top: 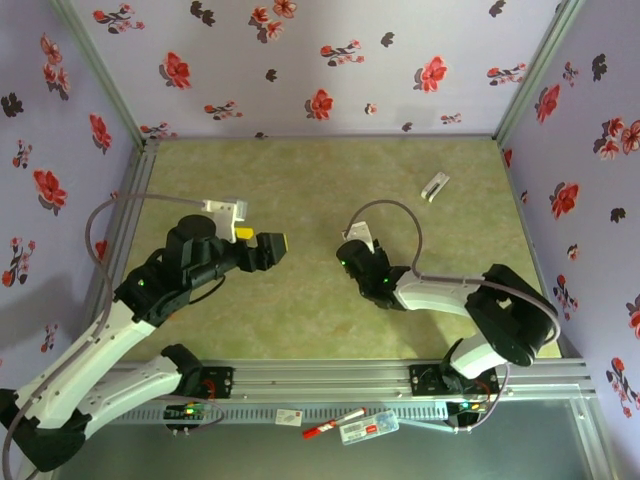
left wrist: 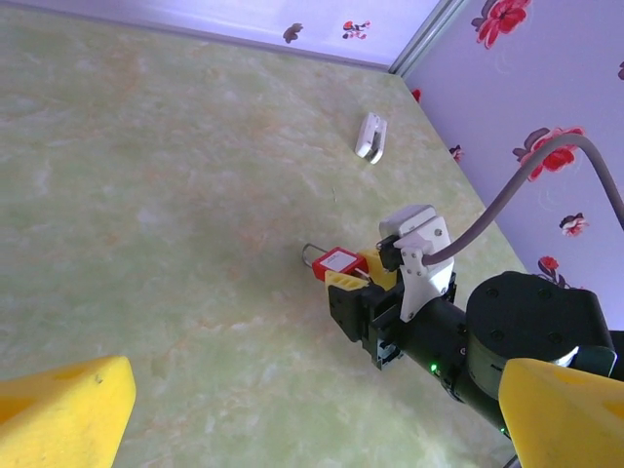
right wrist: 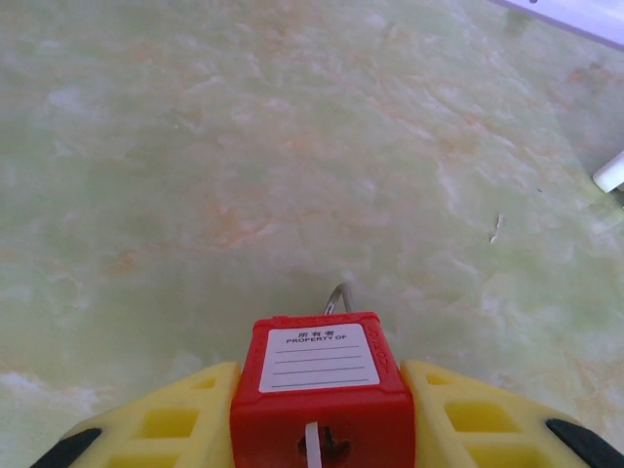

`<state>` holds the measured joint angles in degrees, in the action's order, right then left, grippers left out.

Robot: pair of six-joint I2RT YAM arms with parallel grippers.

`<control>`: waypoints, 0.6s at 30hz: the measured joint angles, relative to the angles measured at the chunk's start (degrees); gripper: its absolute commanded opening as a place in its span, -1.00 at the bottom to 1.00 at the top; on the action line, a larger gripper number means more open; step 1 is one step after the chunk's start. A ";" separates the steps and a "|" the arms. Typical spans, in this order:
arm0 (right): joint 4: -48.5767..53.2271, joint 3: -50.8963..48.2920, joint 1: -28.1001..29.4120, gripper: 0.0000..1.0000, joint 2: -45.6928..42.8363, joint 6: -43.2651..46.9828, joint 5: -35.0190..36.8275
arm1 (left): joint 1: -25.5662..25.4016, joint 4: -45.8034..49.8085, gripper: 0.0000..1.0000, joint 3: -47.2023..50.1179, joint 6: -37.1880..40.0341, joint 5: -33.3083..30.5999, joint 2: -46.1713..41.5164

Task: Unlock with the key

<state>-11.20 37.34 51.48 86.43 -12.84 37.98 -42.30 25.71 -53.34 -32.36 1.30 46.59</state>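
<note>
Plainly, the right end effector [left wrist: 359, 273] grips the small red padlock with the white label [right wrist: 319, 366] by its body between yellow fingers. The wire shackle points away from the wrist, close to the green marbled counter [top: 300, 330], and the keyhole face is turned back toward the wrist. The left end effector [top: 260, 240] is wide and empty, across from the right one on the shackle side. The tiny grey metal key [right wrist: 495, 229] seems to be the thin pale strip sticking out of the padlock's keyhole; it is too small to be sure. Turning it well probably calls for a square pinch on its head. Open counter lies around both end effectors, and the flowered side wall [top: 560, 150] rises beyond the small white clip.
</note>
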 measured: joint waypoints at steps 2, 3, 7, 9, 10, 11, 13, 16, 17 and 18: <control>-0.57 0.63 0.90 -1.00 1.03 -2.12 0.98 | 0.11 0.42 0.93 0.44 0.00 -0.09 -0.35; -0.74 1.01 1.46 -1.00 1.60 -3.21 1.51 | 0.20 0.59 0.93 0.66 0.00 -0.13 -0.46; -0.94 1.66 4.33 -1.00 3.39 -9.07 3.65 | 0.50 1.49 0.93 1.18 0.00 -0.28 -0.90; -0.96 1.66 5.60 -1.00 3.85 -12.50 4.63 | 0.55 1.77 0.93 1.42 0.00 -0.28 -1.33; -0.96 1.66 6.19 -1.00 4.07 -14.21 5.25 | 0.59 1.99 0.93 1.57 0.00 -0.28 -1.60; -0.96 1.66 6.60 -1.00 4.26 -15.50 5.60 | 0.61 2.16 0.93 1.70 0.00 -0.28 -1.88; -0.96 1.64 7.54 -1.00 4.72 -18.80 6.51 | 0.59 2.64 0.93 1.88 0.00 -0.28 -2.38; -0.94 1.60 9.09 -1.00 5.68 -22.97 7.58 | 0.63 3.04 0.93 2.16 0.00 -0.26 -3.28; -0.92 1.60 9.60 -1.00 6.05 -24.04 7.98 | 0.66 3.10 0.93 2.29 0.00 -0.28 -3.61; -0.85 1.60 10.25 -0.99 6.47 -25.29 8.31 | 0.66 3.10 0.93 2.45 -0.02 -0.28 -4.00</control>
<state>-12.05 38.94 61.73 92.90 -38.13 46.28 -41.65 28.82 -50.89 -32.38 1.02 42.59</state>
